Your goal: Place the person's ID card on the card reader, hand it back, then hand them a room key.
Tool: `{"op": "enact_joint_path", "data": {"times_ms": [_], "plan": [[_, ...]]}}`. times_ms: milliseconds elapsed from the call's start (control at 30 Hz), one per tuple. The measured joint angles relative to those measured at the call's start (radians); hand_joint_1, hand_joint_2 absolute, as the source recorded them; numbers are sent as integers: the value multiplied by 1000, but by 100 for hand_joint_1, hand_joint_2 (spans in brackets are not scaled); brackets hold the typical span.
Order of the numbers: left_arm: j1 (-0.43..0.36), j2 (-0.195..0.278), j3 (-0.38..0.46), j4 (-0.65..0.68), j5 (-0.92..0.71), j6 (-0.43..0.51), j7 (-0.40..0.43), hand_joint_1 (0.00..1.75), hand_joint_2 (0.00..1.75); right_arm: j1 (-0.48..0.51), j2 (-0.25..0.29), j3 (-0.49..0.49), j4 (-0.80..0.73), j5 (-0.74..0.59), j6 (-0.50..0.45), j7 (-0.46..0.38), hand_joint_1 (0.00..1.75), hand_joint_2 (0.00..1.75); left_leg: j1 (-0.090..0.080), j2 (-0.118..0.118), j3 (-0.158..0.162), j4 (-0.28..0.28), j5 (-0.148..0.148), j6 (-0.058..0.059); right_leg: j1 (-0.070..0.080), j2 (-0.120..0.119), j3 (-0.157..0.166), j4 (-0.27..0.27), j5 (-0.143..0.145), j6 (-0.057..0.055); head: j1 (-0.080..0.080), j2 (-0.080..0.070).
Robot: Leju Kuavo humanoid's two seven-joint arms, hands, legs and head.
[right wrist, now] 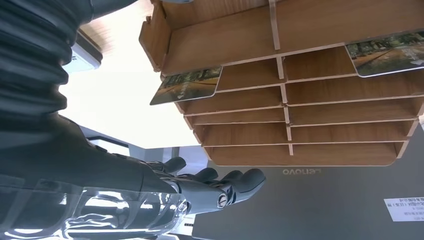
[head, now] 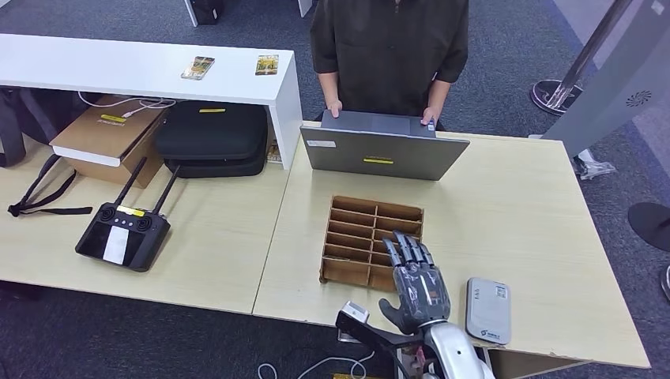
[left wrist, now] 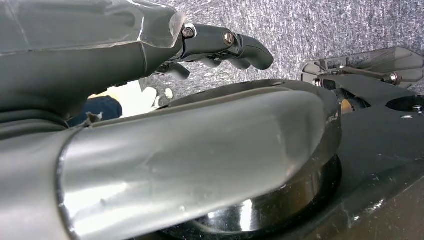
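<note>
Wooden slotted card rack (head: 371, 241) lies just beyond right hand (head: 416, 286), key cards (right wrist: 189, 85) kept reachable | fingers spread, nothing held | card reader (head: 487, 310) beside hand | left hand (left wrist: 220, 47) open and empty.

"Lenovo" wordmark on grey laptop lid (right wrist: 320, 200), seen inverted in right wrist view. White sticker with small print (right wrist: 404, 208) on same lid, near its corner: print too small to read. Yellow label (head: 378, 160) on laptop back in head view: no legible text. Yellow labels on black case (head: 212, 110), cardboard box (head: 113, 118) and black antenna controller (head: 130, 211): unreadable. Grey card reader (head: 487, 310) at near right carries small label, illegible.
</note>
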Motion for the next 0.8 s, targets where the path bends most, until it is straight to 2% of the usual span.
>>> {"op": "enact_joint_path", "data": {"times_ms": [433, 800], "plan": [[1, 1, -9, 0, 8, -3, 0, 0, 0, -5, -1, 1, 17, 26, 5, 16, 0, 175, 0, 0, 0, 0, 0, 0, 0, 0, 0, 0, 0, 0, 0, 0], [1, 2, -9, 0, 23, -11, 0, 0, 0, 23, -38, -7, -21, 78, 25, 45, 0, 175, 0, 0, 0, 0, 0, 0, 0, 0, 0, 0, 0, 0, 0, 0]]}}
